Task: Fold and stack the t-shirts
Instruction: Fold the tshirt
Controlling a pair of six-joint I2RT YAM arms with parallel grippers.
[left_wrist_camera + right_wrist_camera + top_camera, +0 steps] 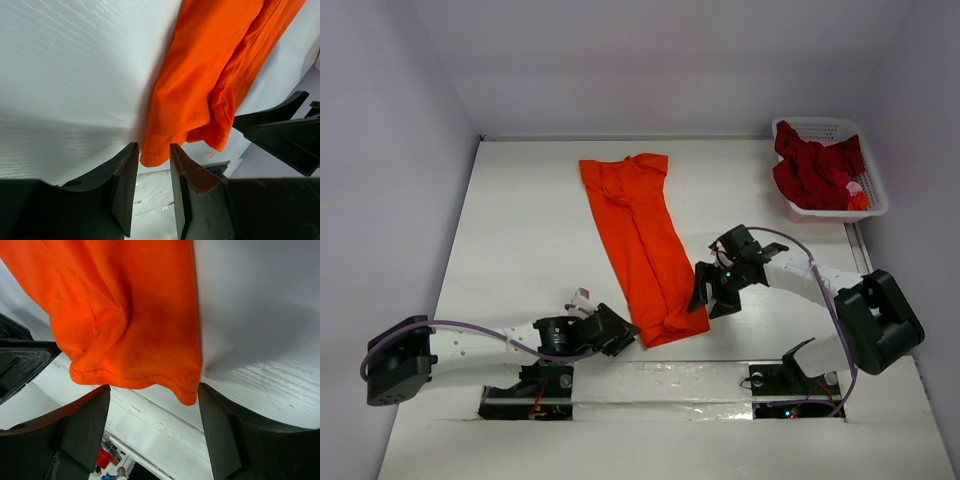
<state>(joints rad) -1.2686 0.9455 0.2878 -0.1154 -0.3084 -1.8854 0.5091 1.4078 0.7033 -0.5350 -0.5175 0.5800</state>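
The bright orange t-shirt [640, 240] lies on the white table as a long narrow strip running away from the arms. My left gripper [628, 333] sits low at its near left corner. In the left wrist view the jaws [152, 147] stand a narrow gap apart, with the orange hem corner [154, 156] right at their tips. My right gripper [712, 300] is at the near right corner. Its jaws [154, 387] are wide open, and the stitched hem [130, 377] lies just beyond the tips. A dark red t-shirt [815, 165] is crumpled in the basket.
The white lattice basket [820, 213] stands at the far right corner of the table, with something pink and orange beside the red cloth. White walls close in the table at the back and on both sides. Both arm bases sit at the near edge.
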